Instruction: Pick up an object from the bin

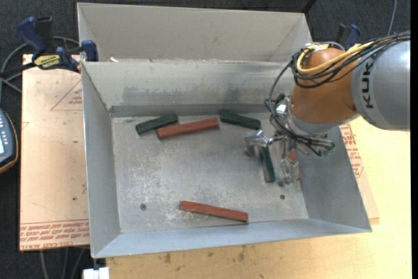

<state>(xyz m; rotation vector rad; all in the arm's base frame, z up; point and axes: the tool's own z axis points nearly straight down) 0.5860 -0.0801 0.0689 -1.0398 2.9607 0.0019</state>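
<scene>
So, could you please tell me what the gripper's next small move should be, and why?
Probably close the fingers. The gripper sits low at the right of the bin, and its fingers seem to stand open either side of a dark green bar. Closing first should secure the bar before any lift.

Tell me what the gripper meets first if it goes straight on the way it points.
Most likely the short dark green bar lying just under the gripper, at the right of the bin floor. Depth is unclear from above; it may already be touching it.
</scene>
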